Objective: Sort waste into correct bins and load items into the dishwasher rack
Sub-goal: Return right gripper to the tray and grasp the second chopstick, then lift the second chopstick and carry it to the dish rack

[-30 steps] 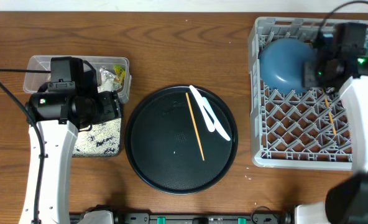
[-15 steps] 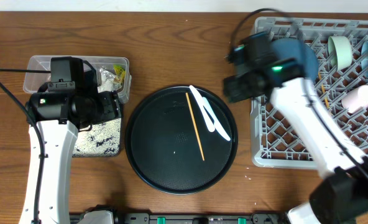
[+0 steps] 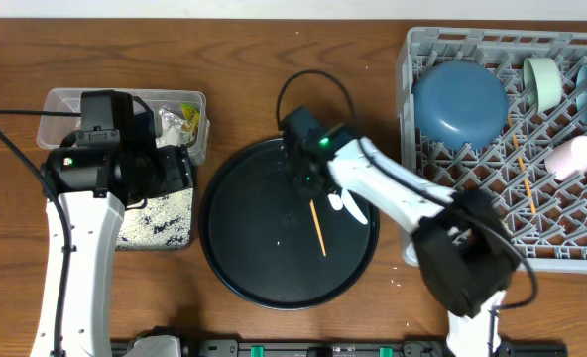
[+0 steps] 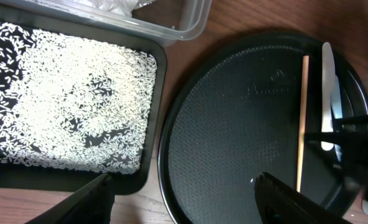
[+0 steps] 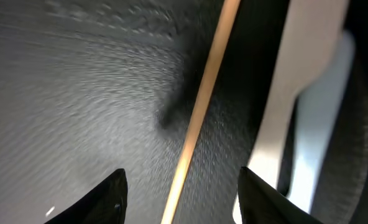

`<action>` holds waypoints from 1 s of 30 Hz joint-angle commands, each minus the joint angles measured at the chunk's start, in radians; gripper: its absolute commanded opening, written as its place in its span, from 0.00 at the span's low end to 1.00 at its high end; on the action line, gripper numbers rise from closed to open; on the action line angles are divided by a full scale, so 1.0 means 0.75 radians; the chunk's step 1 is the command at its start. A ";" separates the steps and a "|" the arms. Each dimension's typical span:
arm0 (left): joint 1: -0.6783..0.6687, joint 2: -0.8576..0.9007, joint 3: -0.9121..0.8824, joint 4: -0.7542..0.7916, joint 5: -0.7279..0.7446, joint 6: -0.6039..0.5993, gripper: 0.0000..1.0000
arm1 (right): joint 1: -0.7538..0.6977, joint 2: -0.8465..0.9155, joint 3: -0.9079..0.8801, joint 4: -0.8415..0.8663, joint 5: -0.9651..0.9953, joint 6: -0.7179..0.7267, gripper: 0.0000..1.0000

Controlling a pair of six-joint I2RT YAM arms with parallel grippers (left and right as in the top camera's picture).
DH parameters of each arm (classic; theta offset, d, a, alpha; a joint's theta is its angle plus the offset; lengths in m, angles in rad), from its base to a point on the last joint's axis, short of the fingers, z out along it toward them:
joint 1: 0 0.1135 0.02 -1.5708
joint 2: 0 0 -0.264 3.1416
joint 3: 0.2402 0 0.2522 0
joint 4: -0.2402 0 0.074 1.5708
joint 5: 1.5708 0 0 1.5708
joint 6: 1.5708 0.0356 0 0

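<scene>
Two arms work over the table. The left arm rises from the near edge and bends over the bins, its wrist above the seam between the clear tub (image 3: 56, 109) and the shallow black tray (image 3: 160, 223). The left gripper (image 4: 183, 186) points down with its jaws spread wide and nothing between them; its wrist view shows it over the tray's right end and the round black tray's left rim. White rice grains (image 4: 66, 106) lie scattered across the shallow tray, reaching to just ahead of the left finger. In the tub's right end sit crumpled tissue paper (image 3: 172, 124) and a yellow-green wrapper (image 3: 187, 110).

At the centre lies the round black tray (image 3: 254, 258). The right arm stretches from the near right corner leftward across it, elbow low, wrist tilted down over the tray's upper right part. The right gripper (image 5: 183, 180) stands partly open, holding nothing, one finger on either side of the wooden chopstick (image 5: 199, 112), which lies flat on the tray. Whether a finger touches it I cannot tell. The white plastic knife (image 5: 308, 93) lies just beside it, at the right finger.

On the right, the grey dishwasher rack (image 3: 472, 233) holds the blue bowl (image 3: 459, 102), the pale-green bowl (image 3: 543, 81), the whitish cup (image 3: 574, 156) and a second chopstick (image 3: 521, 164).
</scene>
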 commanded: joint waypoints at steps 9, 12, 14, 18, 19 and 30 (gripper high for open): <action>0.007 -0.009 0.003 -0.004 -0.008 -0.007 0.74 | 0.057 0.107 -0.008 -0.001 0.116 0.160 0.43; 0.007 -0.009 0.003 -0.004 -0.008 -0.007 0.73 | 0.066 0.125 -0.008 -0.001 0.099 0.161 0.42; 0.007 -0.009 0.003 -0.004 -0.008 -0.007 0.74 | 0.073 0.134 -0.009 -0.002 0.096 0.160 0.42; 0.007 -0.009 0.003 -0.004 -0.008 -0.007 0.73 | 0.082 0.140 -0.009 -0.002 0.096 0.160 0.31; 0.007 -0.009 0.003 -0.004 -0.008 -0.007 0.74 | 0.084 0.140 -0.009 -0.002 0.097 0.160 0.27; 0.007 -0.009 0.003 -0.004 -0.008 -0.007 0.74 | 0.084 0.140 -0.009 -0.003 0.097 0.161 0.01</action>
